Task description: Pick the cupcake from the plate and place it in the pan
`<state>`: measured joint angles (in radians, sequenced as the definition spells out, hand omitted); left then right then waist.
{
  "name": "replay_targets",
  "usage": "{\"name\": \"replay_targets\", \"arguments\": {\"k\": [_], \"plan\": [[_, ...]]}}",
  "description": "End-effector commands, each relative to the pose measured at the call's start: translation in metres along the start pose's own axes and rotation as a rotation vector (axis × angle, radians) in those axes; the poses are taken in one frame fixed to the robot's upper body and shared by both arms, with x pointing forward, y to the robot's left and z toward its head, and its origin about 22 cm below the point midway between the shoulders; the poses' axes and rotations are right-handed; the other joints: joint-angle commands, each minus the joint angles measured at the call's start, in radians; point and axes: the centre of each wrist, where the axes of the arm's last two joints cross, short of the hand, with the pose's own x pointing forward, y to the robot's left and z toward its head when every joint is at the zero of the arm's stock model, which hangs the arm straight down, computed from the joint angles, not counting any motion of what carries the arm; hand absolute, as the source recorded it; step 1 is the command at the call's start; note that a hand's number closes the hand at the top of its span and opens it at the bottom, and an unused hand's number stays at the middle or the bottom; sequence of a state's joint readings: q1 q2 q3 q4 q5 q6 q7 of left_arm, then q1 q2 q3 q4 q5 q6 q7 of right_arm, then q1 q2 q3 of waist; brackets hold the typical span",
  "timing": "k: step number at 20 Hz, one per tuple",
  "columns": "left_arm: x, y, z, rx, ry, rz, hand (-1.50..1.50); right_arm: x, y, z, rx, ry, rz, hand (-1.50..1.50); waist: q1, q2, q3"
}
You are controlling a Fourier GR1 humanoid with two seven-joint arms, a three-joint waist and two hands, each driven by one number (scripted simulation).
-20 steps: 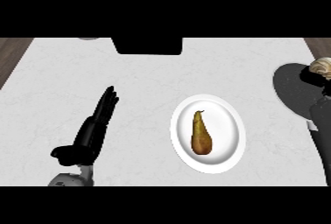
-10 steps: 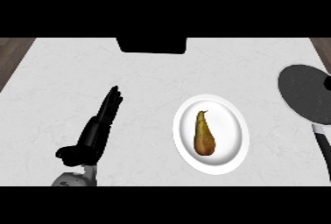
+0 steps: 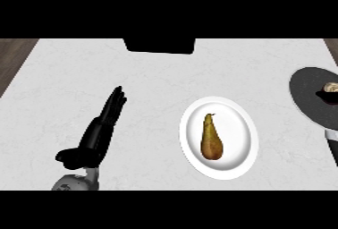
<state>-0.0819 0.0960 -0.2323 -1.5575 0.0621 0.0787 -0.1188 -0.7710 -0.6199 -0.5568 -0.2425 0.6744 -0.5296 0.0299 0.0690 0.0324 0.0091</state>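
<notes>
Cupcake: you see it at the right edge of the head view, partly cut off by that edge. It shows pale on top and dark below. It lies within the outline of the dark round pan, and you cannot tell whether it rests on the pan's floor or sits above it. The pan's black handle runs toward the view's lower edge.

White plate: it stands left of the pan, apart from it, near the middle of the desk. It carries one brown pear, stem pointing away from you.

Left hand: released, with fingers straight and together, pointing up the desk. It is well left of the plate and touches nothing you can name.

Black block: it sits at the far edge of the desk.
</notes>
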Motion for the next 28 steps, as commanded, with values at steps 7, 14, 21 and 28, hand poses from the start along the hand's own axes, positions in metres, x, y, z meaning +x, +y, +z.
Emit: {"name": "replay_targets", "arguments": {"k": [7, 14, 21, 28], "plan": [[-0.01, 0.004, 0.001, 0.035, 0.023, -0.006, 0.0, -0.005, -0.01, -0.004, -0.181, -0.101, -0.359, -1.5, -0.028, -0.008, -0.002], [-0.013, 0.009, 0.014, 0.051, 0.048, -0.01, 0.0, -0.044, -0.026, -0.008, -0.084, -0.102, -0.586, -1.5, -0.058, -0.027, -0.007], [-0.005, 0.012, 0.013, 0.056, 0.034, 0.0, 0.0, -0.091, -0.031, 0.003, 0.077, -0.224, -0.638, -1.5, -0.062, -0.031, -0.008], [0.01, 0.01, 0.026, 0.081, 0.036, -0.021, 0.0, -0.118, -0.042, 0.017, 0.113, -0.273, -0.622, -1.5, -0.071, -0.036, -0.01]]}}
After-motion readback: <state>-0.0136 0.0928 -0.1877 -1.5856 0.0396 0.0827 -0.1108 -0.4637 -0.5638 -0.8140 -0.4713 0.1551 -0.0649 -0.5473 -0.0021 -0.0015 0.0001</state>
